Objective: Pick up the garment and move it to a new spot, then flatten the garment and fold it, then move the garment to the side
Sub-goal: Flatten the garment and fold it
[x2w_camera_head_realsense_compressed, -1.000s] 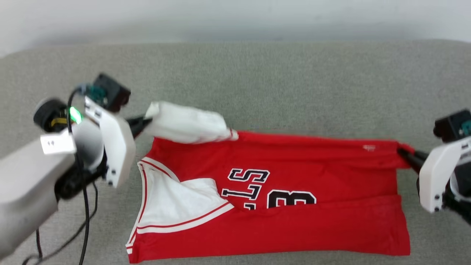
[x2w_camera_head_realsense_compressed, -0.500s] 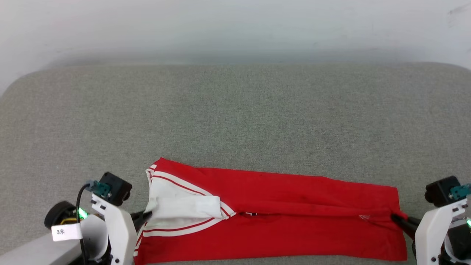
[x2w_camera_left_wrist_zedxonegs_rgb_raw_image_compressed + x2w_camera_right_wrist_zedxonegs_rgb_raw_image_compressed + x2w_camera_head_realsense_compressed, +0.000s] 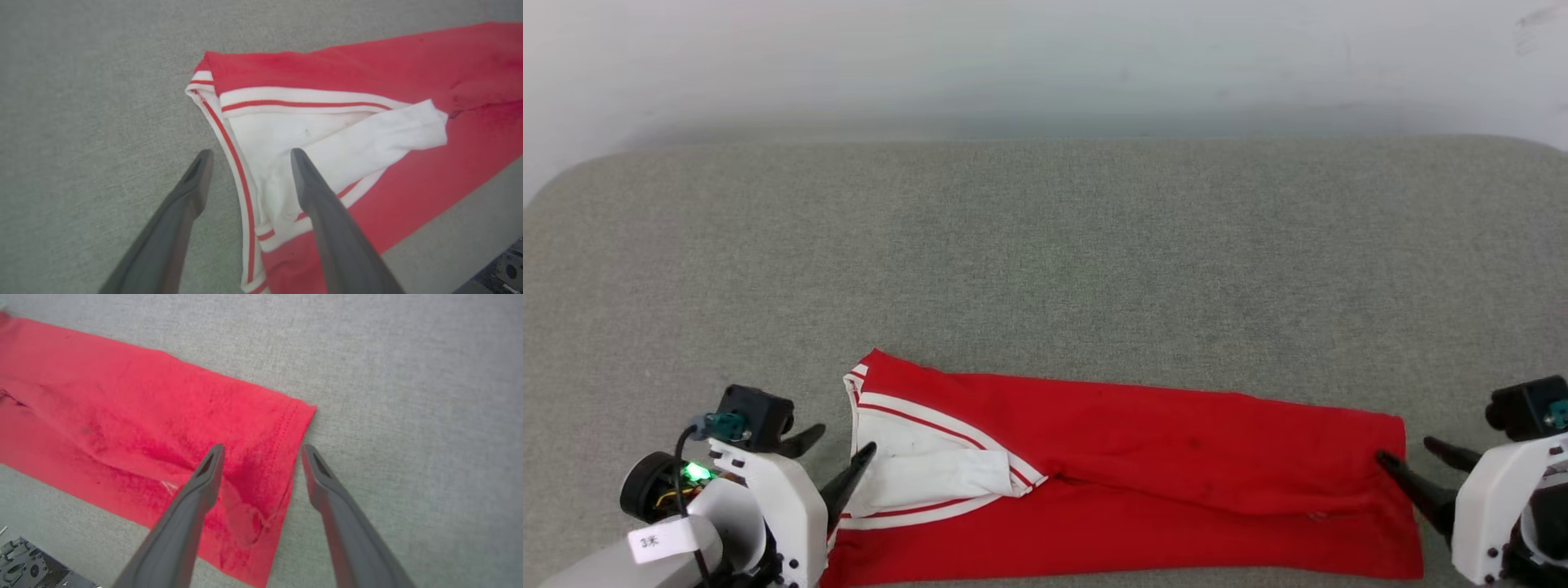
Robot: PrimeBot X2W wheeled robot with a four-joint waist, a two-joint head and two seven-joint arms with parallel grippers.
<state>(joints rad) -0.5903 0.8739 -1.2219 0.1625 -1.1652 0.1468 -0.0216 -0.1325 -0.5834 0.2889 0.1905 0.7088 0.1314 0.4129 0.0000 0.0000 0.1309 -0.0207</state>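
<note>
Along the head view's lower edge, the garment (image 3: 1143, 457) lies folded on grey upholstery (image 3: 1045, 261), with the left gripper (image 3: 841, 438) and right gripper (image 3: 1404, 448) both spread wide and empty. Left wrist view: one finger (image 3: 322, 212) over the white sleeve (image 3: 367, 139) could snag it. Right wrist view: the bunched hem (image 3: 292, 416) could drag and spoil the fold.

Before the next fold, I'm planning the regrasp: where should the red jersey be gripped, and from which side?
Take the garment by its short ends: the striped trim on the left, the stitched hem on the right. It lies as a long flat band, so I'd come in low from beyond each end; the left jaws and right jaws stand open astride those edges.
</note>
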